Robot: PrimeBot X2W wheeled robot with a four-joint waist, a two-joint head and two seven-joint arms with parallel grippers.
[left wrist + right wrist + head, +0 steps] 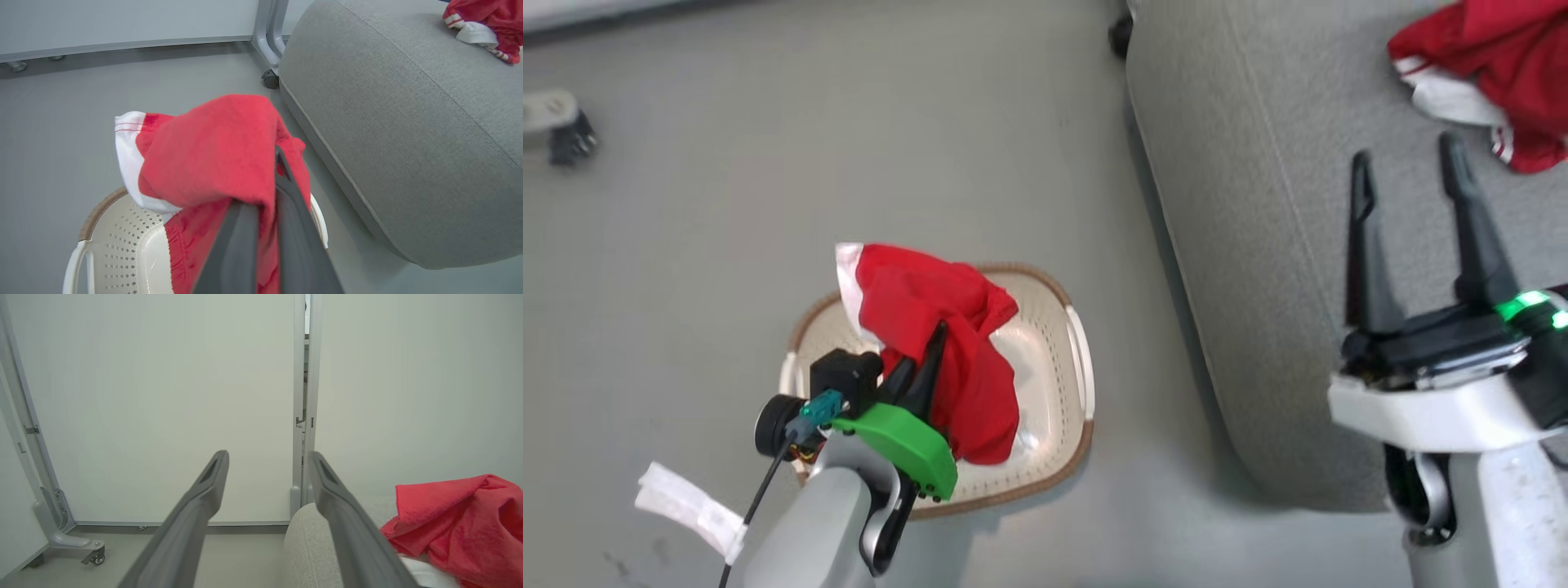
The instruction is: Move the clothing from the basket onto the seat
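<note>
– Two red garments, I count. Where is the first one?

– Left claw (929, 347) has it. Its dark fingers are pinched together on the red garment with white trim (931, 302), and the cloth bunches over the fingertips and hangs down the right side of the claw.

– Is it out of the laundry basket (1072, 327)?

– Most of it hangs above the basket's cream, perforated inside. I cannot tell whether the lower end touches the bottom. The left wrist view shows the same grip: the claw (263, 204) is closed, with red cloth (212, 151) draped over one finger and the basket (122, 245) below.

– And the basket itself?

– It stands on the grey floor (686, 245), to the left of the grey sofa seat (1258, 245), with a strip of floor between them.

– The second garment?

– That other red garment (1494, 57) lies crumpled on the seat, at the far right, with a white part showing at its edge.

– What about the right claw (1405, 155)?

– It hangs over the seat with its two fingers spread wide and nothing between them. It is near the other garment but apart from it. In its own wrist view the claw (267, 457) points toward a pale wall panel (163, 396), and the crumpled garment (457, 522) lies to the right on the seat (302, 539).
</note>
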